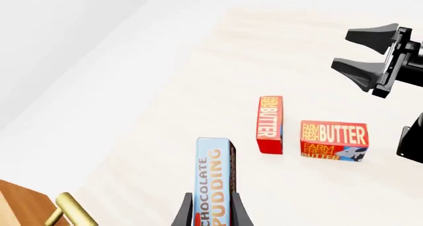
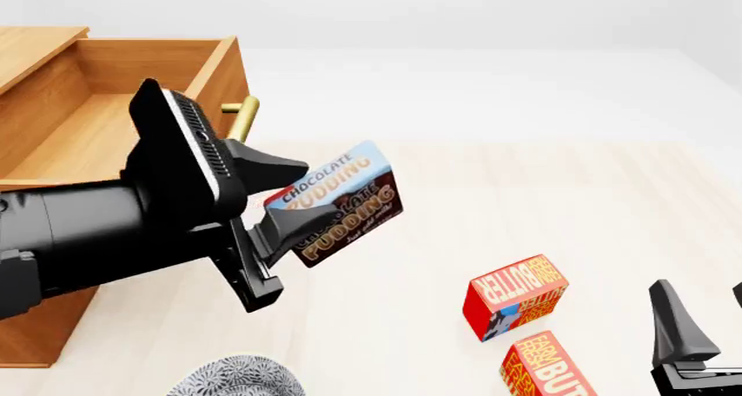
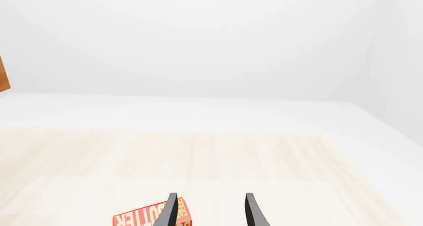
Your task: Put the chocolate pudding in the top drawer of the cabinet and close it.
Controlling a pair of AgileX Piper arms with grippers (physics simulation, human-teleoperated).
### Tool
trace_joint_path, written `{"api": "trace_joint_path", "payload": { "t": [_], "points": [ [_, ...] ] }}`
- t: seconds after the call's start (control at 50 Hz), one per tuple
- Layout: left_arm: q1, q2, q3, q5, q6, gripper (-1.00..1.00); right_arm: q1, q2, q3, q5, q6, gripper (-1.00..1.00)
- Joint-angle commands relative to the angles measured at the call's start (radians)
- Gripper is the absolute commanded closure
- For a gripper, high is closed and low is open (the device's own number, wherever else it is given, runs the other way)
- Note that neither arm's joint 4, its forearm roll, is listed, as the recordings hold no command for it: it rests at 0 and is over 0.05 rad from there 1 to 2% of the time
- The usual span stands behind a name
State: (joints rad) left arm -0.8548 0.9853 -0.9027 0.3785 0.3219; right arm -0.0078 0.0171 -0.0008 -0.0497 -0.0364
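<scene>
I have my left gripper (image 2: pixel 274 207) clamped on the small blue-and-brown chocolate pudding box (image 2: pixel 337 203), held in the air just beside the open light wooden top drawer (image 2: pixel 128 92). My right gripper (image 3: pixel 209 208) stands open, one red-orange butter box (image 3: pixel 148 215) just beside its jaws.

Pale wood tabletop (image 2: pixel 557 205): two butter boxes (image 2: pixel 516 307) (image 2: pixel 554 368) near each other, cabinet (image 2: pixel 47 326) at left, patterned dish (image 2: pixel 238 379).

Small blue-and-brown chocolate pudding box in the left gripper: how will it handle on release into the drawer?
The small blue-and-brown chocolate pudding box looks rigid: flat faces undented between the left gripper fingers. Probably light, held aloft by one end. Flat-sided, so unlikely to roll in the open wooden top drawer.
</scene>
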Motion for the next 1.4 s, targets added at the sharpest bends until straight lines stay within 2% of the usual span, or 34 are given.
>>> {"api": "trace_joint_path", "payload": {
  "t": [0.02,0.26,0.58,0.78,1.26,1.4],
  "points": [
    [0.014,-0.023,-0.038,0.039,0.03,1.0,0.0,0.0,0.0,0.0,0.0,-1.0],
    [0.027,-0.052,-0.084,0.072,0.043,1.0,0.0,0.0,0.0,0.0,0.0,-1.0],
    [0.069,-0.103,-0.121,0.099,0.104,1.0,0.0,0.0,0.0,0.0,0.0,-1.0],
    [0.088,-0.125,-0.151,0.125,0.111,1.0,0.0,0.0,0.0,0.0,0.0,-1.0],
    [0.177,-0.18,-0.244,0.189,0.159,1.0,0.0,0.0,0.0,0.0,0.0,-1.0],
    [0.238,-0.199,-0.259,0.196,0.178,1.0,0.0,0.0,0.0,0.0,0.0,-1.0]
  ]
}}
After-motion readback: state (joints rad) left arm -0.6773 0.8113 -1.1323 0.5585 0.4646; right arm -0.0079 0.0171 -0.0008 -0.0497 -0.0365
